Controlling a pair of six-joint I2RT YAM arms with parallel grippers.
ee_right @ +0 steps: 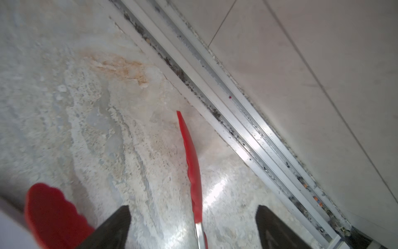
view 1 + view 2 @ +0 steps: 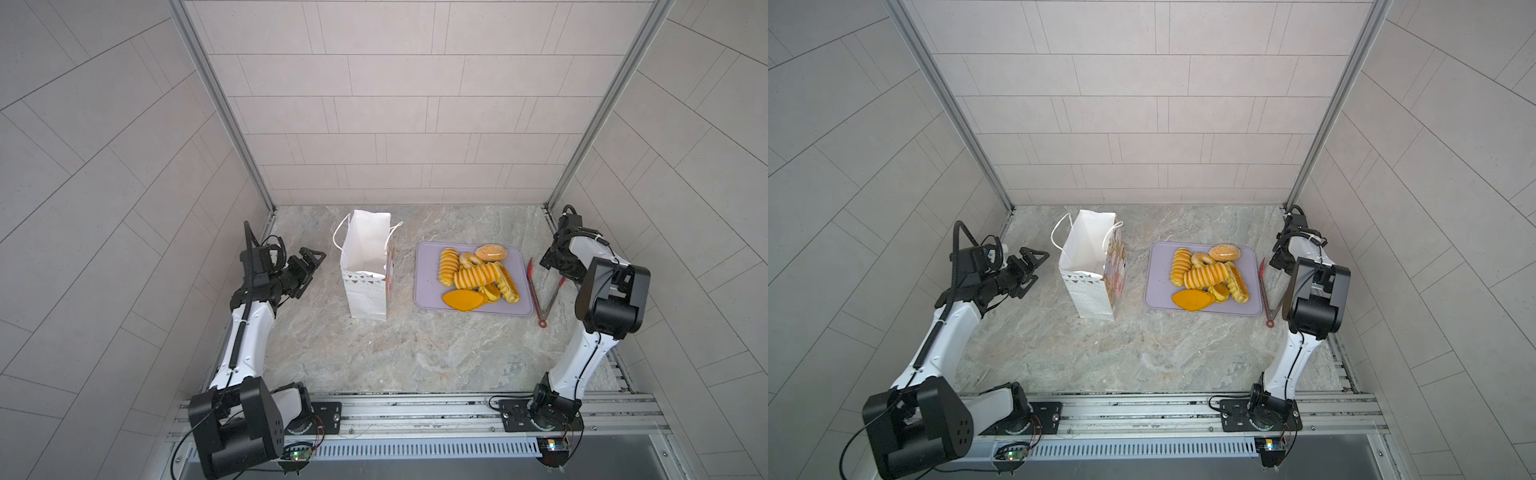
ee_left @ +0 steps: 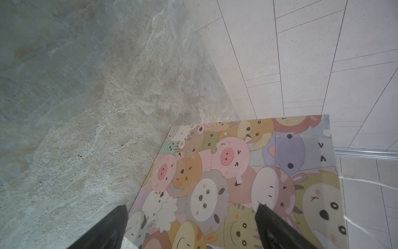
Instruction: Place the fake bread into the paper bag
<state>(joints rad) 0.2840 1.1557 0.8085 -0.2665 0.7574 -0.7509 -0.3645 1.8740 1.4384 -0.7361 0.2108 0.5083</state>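
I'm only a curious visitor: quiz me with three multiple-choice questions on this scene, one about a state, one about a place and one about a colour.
1. The bag is: A) lying flat B) upright with its top open C) folded shut.
2. The bread is: A) on the tray B) in the bag C) in a basket.
3. The tips of the tongs are: A) blue B) green C) red.

Answers:
1 B: in both top views it stands with its mouth gaping.
2 A: the loaves are piled on the lilac tray.
3 C: the right wrist view shows red tips.
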